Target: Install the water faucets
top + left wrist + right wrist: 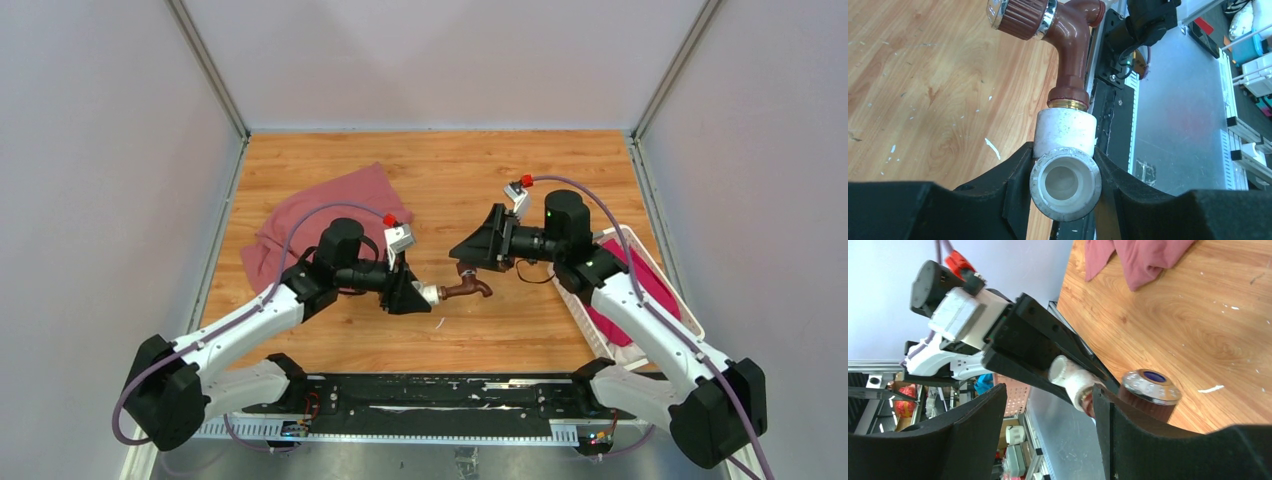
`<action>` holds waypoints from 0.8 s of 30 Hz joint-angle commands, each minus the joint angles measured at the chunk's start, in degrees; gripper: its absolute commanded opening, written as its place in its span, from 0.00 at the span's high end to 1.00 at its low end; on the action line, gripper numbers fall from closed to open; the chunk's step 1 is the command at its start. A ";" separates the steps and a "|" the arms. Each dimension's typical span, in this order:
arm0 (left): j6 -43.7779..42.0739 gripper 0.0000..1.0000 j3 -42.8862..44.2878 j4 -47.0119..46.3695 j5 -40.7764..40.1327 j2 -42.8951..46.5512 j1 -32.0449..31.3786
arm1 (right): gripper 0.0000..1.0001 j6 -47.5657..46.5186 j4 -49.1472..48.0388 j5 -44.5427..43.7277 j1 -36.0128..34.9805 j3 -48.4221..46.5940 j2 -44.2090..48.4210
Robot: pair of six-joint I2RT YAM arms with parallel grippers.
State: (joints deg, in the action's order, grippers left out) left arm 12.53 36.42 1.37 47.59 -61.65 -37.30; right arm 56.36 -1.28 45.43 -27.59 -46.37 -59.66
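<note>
My left gripper point(418, 293) is shut on the white pipe fitting point(429, 294) and holds it above the table. In the left wrist view the fitting point(1065, 132) sits clamped between both fingers, open end toward the camera. The reddish-brown tap point(468, 286) is joined to it by a brass collar and ends in a ribbed knob with a silvery cap point(1020, 17). My right gripper point(468, 256) is open just above the tap. In the right wrist view the knob point(1150, 390) and fitting point(1073, 377) lie by its right finger point(1148, 440), not gripped.
A pink-red cloth point(320, 215) lies at the left back of the wooden table. A white slatted basket point(600, 335) holding a pink cloth stands at the right, under the right arm. A black rail point(430, 390) runs along the near edge.
</note>
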 commanded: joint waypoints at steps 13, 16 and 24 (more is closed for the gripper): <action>-2.41 1.00 4.59 2.57 1.06 3.51 -0.14 | 0.33 -6.78 4.65 3.42 0.79 6.91 -2.86; -2.43 1.00 5.00 2.76 -0.58 3.88 -0.16 | 0.33 -6.27 4.81 4.80 0.79 7.07 -1.88; -1.97 1.00 5.41 1.90 -6.79 2.50 -0.14 | 0.15 0.38 -4.72 10.65 0.79 11.73 4.71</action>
State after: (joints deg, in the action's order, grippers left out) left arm 10.87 39.86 6.15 43.88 -58.96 -37.32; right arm 52.71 -0.67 51.16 -27.59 -37.15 -58.92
